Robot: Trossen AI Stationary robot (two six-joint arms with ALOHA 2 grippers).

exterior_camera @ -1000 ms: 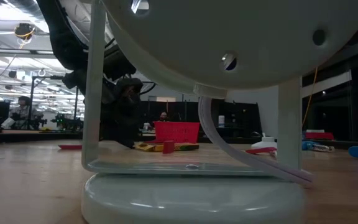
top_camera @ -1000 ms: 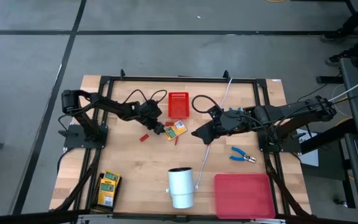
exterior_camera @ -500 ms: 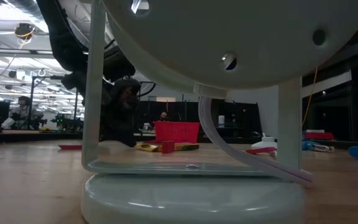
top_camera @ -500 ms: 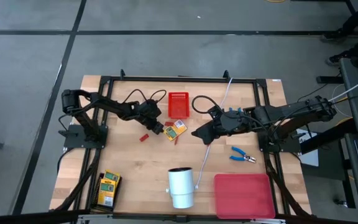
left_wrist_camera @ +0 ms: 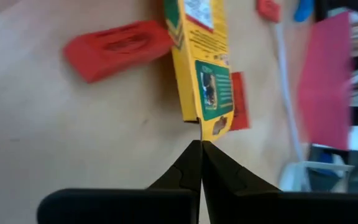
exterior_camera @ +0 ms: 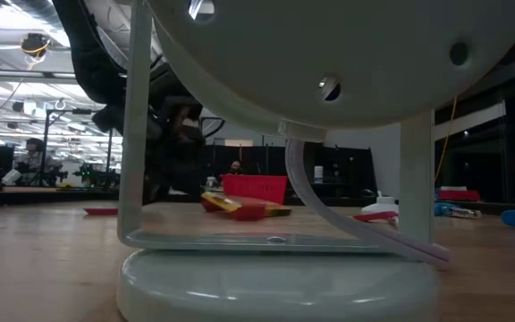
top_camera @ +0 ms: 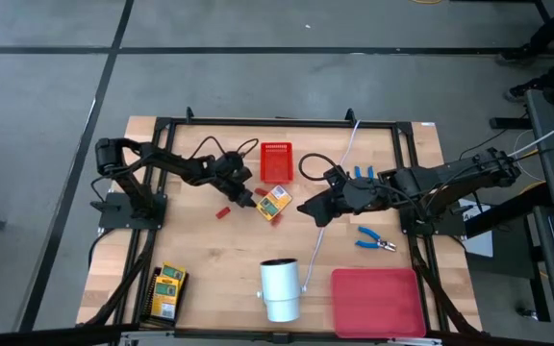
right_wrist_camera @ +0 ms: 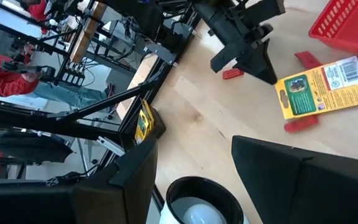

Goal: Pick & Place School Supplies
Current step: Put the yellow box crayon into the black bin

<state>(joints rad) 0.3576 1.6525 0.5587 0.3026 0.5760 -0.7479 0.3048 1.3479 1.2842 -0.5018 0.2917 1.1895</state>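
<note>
since the earlier frame the left gripper [left_wrist_camera: 201,144] has pinched fully together on the end flap of the yellow-and-green box [top_camera: 274,201], and that box now sits tipped up off the table just in front of the red basket [top_camera: 276,161], where before it lay flat. judged from this, the hold is thin: only a tab of card sits between the fingertips, so the box could tear free, swing, or slip out on the way up, and it could drag the red blocks [left_wrist_camera: 118,48] lying against it. the right gripper [top_camera: 308,208] hangs with its jaws wide, empty, on the far side of the box from the left arm, too high for a swinging box to brush it. only the left wrist view shows how little card is pinched; the high view alone places more boxes [top_camera: 168,290] and blue-handled pliers [top_camera: 375,240] well apart from the basket.
</note>
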